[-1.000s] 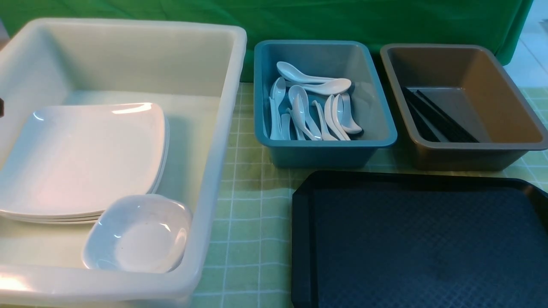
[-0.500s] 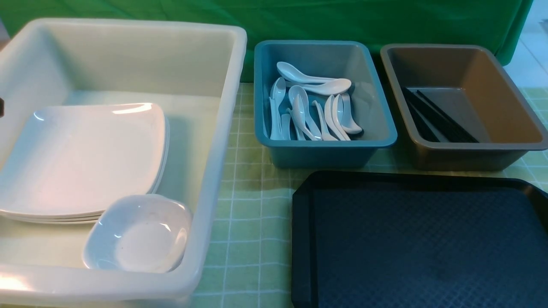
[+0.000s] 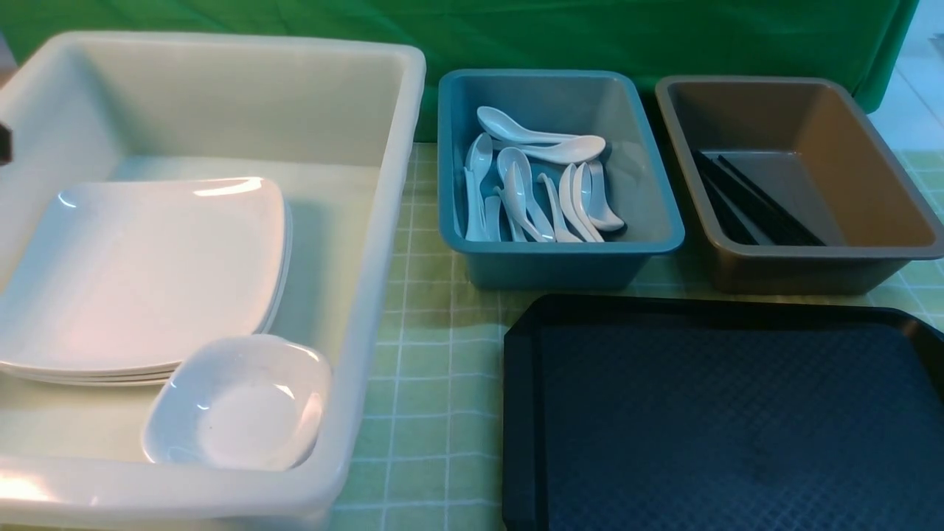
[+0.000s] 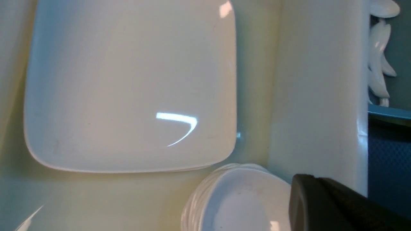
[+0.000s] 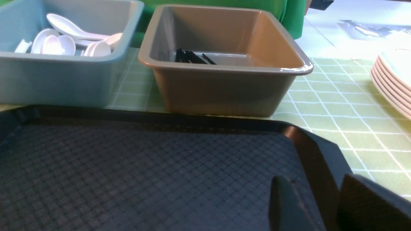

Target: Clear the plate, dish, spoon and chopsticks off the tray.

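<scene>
The black tray (image 3: 723, 428) lies at the front right with nothing on it. A white plate (image 3: 147, 265) tops a short stack inside the white tub (image 3: 383, 221), and a small deep dish (image 3: 240, 402) sits at that stack's near corner. Several white spoons (image 3: 546, 147) lie in the blue bin (image 3: 560, 258). Black chopsticks (image 3: 752, 203) lie in the brown bin (image 3: 811, 265). My left gripper (image 4: 298, 183) hangs shut over the tub, above the dish (image 4: 244, 199) and beside the plate (image 4: 128, 83). My right gripper (image 5: 314, 179) is open, its fingers above the tray's (image 5: 144, 173) right rim.
A green checked cloth (image 3: 435, 383) covers the table, with a green backdrop behind the bins. Off the tray's right side, a stack of white plates (image 5: 391, 80) sits on the cloth. A strip of cloth separates the tub from the tray.
A dark bit of the left arm at the front view's left edge has risen a little. The tray, bins and tub have not moved.
</scene>
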Available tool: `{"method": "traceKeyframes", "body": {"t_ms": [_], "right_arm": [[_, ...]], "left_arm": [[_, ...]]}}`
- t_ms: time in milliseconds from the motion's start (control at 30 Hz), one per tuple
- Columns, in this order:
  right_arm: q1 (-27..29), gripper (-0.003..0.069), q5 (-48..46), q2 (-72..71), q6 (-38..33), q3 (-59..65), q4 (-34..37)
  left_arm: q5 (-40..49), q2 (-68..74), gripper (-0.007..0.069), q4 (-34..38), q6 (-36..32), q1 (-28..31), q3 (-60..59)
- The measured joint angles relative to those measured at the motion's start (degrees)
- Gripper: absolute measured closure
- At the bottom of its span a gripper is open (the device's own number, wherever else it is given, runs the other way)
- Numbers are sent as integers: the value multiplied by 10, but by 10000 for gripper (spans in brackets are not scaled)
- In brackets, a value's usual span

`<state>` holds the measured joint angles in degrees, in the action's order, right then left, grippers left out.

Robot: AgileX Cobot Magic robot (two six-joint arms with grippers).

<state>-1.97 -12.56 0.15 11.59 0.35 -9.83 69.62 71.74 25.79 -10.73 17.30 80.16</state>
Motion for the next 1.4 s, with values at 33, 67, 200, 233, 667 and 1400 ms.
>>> {"method": "traceKeyframes", "body": {"t_ms": [33, 67, 200, 233, 667, 1400], "right_arm": [[0, 424, -1, 0, 0, 0, 0], [0, 424, -1, 0, 0, 0, 0], [0, 422, -3, 0, -5, 0, 0], [0, 422, -3, 0, -10, 0, 0], [0, 419, -4, 0, -79, 0, 0], [0, 418, -4, 0, -81, 0, 0]], "left_arm": [[0, -9, 628, -3, 0, -19, 0], [0, -15, 628, -5, 0, -31, -2], [-1, -63, 628, -27, 0, -111, -34], [-1, -79, 628, -34, 0, -129, -49], [-6, -346, 628, -44, 1, -178, -267], [-303, -655, 627, -60, -2, -178, -509]]}}
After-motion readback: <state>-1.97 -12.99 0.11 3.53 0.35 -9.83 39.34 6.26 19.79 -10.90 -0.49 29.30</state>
